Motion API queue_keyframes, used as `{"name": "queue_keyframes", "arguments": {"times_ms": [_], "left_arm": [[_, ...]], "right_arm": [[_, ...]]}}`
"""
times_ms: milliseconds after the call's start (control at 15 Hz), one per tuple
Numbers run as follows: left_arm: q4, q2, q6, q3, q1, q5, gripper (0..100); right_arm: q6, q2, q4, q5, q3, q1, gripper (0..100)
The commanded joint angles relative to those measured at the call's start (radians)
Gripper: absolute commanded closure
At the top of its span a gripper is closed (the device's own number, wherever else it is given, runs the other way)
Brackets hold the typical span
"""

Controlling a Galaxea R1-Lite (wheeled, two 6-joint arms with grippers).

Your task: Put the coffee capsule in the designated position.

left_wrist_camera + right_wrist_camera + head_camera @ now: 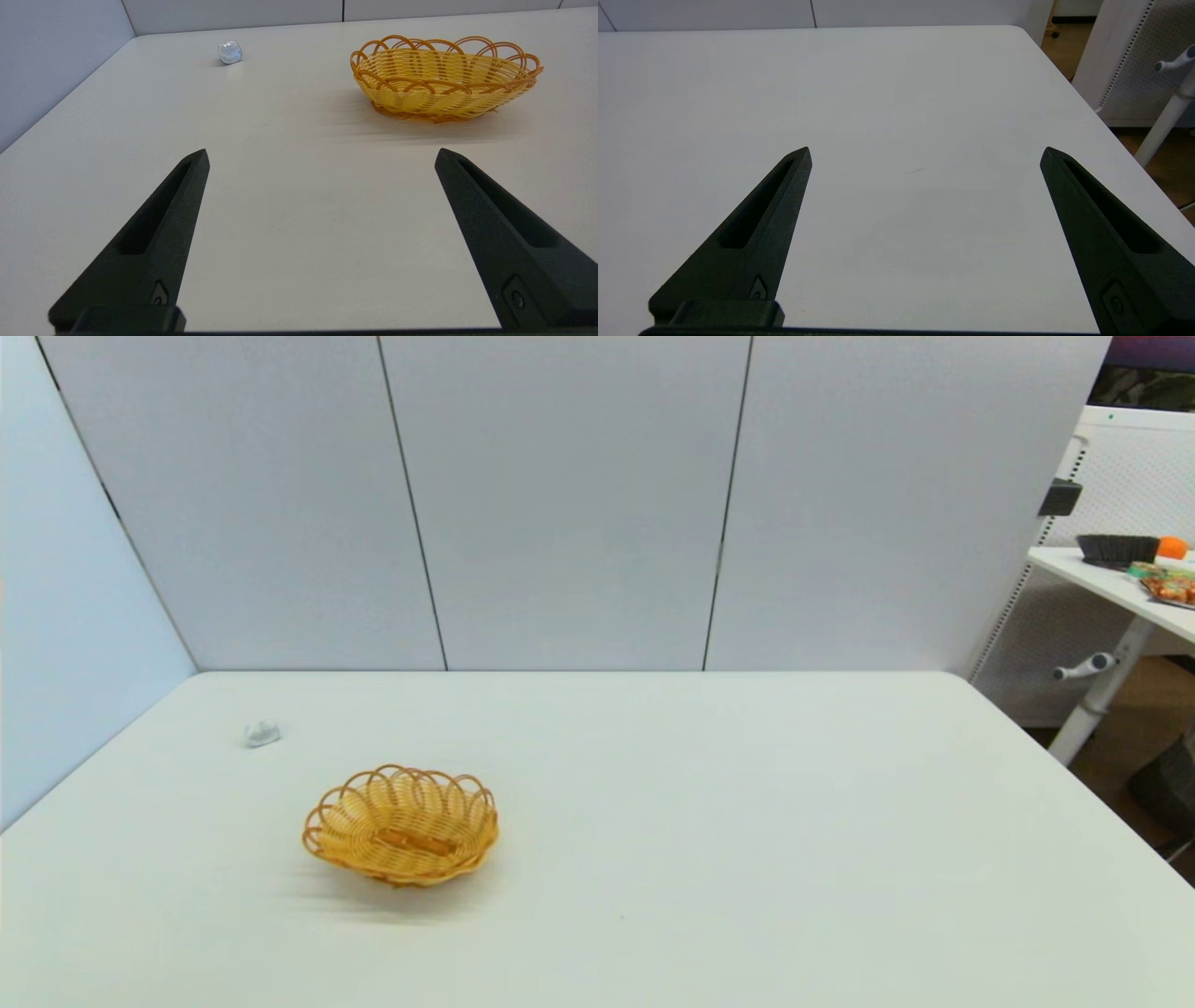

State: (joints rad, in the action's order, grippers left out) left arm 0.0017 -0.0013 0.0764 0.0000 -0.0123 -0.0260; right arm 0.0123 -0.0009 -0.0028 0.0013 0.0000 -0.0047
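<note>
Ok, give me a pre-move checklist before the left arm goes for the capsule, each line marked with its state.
1. Coffee capsule located, lying alone on the table: ok.
2. Capsule free of the wicker basket, a clear gap between them: ok.
3. Left gripper fingers wide open and holding nothing: ok.
4. Path from left gripper to capsule unobstructed, the basket sitting off to the side: ok.
5. Right gripper open, over bare table, away from capsule and basket: ok.
6. Basket upright and ready to receive, only a flat strip showing at its bottom: ok.
</note>
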Motion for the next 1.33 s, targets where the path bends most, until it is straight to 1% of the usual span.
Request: {"name": "queue_keyframes", "arguments": {"times_ms": [67, 1200, 1333], "left_arm": [[0.0, 0.0, 0.0, 0.003, 0.0, 0.0, 0], [0.003, 0.001, -0.001, 0.003, 0.0, 0.001, 0], [-0.002, 0.043, 0.005, -0.003, 0.002, 0.0, 0]], "right_arm": [[0.0, 0.001, 0.0, 0.0, 0.0, 0.0, 0], [0.0, 0.001, 0.0, 0.0, 0.0, 0.0, 0], [0.0, 0.001, 0.0, 0.0, 0.0, 0.0, 0]]}}
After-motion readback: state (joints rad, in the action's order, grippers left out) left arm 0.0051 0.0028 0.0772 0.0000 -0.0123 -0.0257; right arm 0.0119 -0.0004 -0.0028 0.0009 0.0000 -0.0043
